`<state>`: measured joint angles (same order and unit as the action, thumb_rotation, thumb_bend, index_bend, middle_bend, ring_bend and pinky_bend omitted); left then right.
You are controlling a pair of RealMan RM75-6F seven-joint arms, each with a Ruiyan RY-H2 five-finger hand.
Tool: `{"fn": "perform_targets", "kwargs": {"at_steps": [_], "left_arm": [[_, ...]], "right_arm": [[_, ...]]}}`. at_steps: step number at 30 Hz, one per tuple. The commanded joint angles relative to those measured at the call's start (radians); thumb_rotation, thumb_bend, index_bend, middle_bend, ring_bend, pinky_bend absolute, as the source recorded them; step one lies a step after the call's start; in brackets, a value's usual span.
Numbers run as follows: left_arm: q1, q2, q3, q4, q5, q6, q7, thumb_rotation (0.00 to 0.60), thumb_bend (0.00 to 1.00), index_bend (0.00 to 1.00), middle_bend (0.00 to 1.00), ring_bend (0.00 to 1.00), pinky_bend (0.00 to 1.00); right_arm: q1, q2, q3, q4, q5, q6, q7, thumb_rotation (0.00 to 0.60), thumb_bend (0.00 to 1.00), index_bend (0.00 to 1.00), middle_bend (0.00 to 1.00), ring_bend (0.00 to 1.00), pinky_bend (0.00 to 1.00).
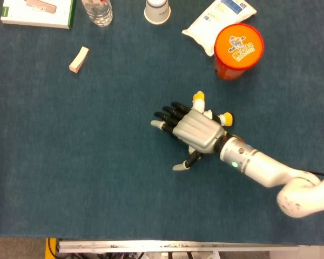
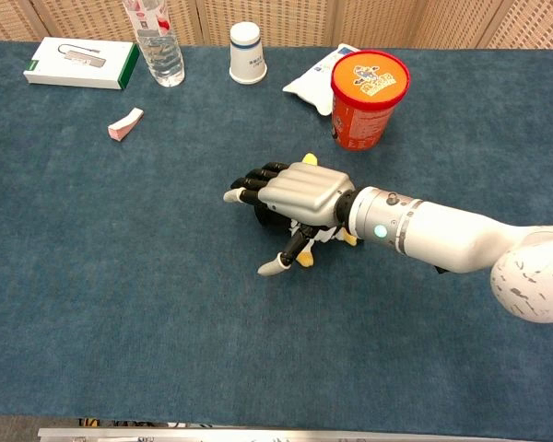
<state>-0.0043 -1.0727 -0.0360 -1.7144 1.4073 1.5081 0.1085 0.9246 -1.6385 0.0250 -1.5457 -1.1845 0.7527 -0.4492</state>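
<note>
Lying crosswise under robot hand (image 1: 197, 131): toy (image 1: 198, 97)

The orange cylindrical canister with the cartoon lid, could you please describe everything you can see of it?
The orange cylindrical canister stands upright on the dark blue cloth-covered table, toward the far right. Its flat round lid is orange with a cartoon figure printed on it; the wall below looks like glossy plastic or card bearing small print. A white crinkled snack pouch lies just behind it, seemingly against it. The right robot hand lies nearer the camera, apart from it.

right hand (image 1: 197, 129) silver, black fingers (image 1: 164, 114) | canister (image 1: 237, 51) orange | table (image 1: 70, 162) dark blue
</note>
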Motion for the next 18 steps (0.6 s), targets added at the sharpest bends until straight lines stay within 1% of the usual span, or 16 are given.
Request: {"fn": "perform_targets", "kwargs": {"at_steps": [1, 3, 6, 13, 18], "left_arm": [[-0.003, -0.001, -0.002, 0.001, 0.0, -0.003, 0.0, 0.6, 0.25, 0.13, 0.28, 0.26, 0.15], [-0.005, -0.001, -0.003, 0.001, 0.0, -0.006, -0.001, 0.6, 0.25, 0.13, 0.28, 0.26, 0.15], [-0.01, -0.003, -0.006, 0.003, -0.001, -0.012, 0.001, 0.6, 0.25, 0.13, 0.28, 0.26, 0.15], [-0.013, -0.005, -0.007, 0.006, -0.008, -0.019, 0.004, 0.6, 0.25, 0.13, 0.28, 0.26, 0.15], [-0.013, -0.008, -0.005, 0.009, -0.008, -0.019, 0.006, 0.6, 0.25, 0.13, 0.28, 0.26, 0.15]], "right_arm": [[-0.02, 0.034, -0.006, -0.036, -0.026, 0.031, 0.013, 0.245, 0.0, 0.0, 0.0, 0.0, 0.0], [-0.025, 0.052, -0.002, -0.054, -0.038, 0.043, 0.022, 0.244, 0.0, 0.0, 0.0, 0.0, 0.0], [-0.021, 0.051, 0.012, -0.053, -0.04, 0.042, 0.032, 0.245, 0.0, 0.0, 0.0, 0.0, 0.0], [0.008, -0.008, 0.027, 0.016, -0.003, -0.006, 0.02, 0.245, 0.0, 0.0, 0.0, 0.0, 0.0], [0.018, -0.035, 0.013, 0.051, 0.024, -0.026, -0.014, 0.247, 0.0, 0.0, 0.0, 0.0, 0.0]]}}
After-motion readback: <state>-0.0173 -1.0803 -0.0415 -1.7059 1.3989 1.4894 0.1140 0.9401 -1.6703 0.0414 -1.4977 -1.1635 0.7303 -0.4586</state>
